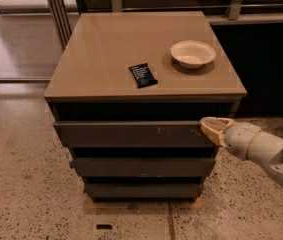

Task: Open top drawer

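Observation:
The top drawer is the widest dark grey front under the tan cabinet top, with small pale scratches right of centre. It stands out a little past the cabinet body, with a dark gap above it. My gripper comes in from the right on a pale arm and sits at the drawer's right end, at its upper corner. Two narrower grey drawers sit below it.
On the tan cabinet top lie a dark snack packet and a white bowl. Metal posts stand behind on the left. A dark counter base is at the right. Speckled floor surrounds the cabinet.

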Controlling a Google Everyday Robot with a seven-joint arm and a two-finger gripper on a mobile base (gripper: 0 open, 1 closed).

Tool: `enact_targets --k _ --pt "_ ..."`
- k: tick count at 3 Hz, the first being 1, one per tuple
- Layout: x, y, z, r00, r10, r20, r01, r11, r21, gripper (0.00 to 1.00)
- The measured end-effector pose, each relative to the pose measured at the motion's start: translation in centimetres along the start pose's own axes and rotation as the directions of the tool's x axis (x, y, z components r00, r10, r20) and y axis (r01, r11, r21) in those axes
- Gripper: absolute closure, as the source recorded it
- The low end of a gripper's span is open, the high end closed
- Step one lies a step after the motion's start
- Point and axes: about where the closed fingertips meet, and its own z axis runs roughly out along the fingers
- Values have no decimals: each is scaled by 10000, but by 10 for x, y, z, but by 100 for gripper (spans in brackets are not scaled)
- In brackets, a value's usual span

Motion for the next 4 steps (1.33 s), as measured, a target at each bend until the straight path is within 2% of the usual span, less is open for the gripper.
enact_targets --k 2,4 --pt "-1 0 37 9995 -77 319 81 9999 -126 100" --pt "-4 -10 83 9990 -437 63 437 9990 92 100"
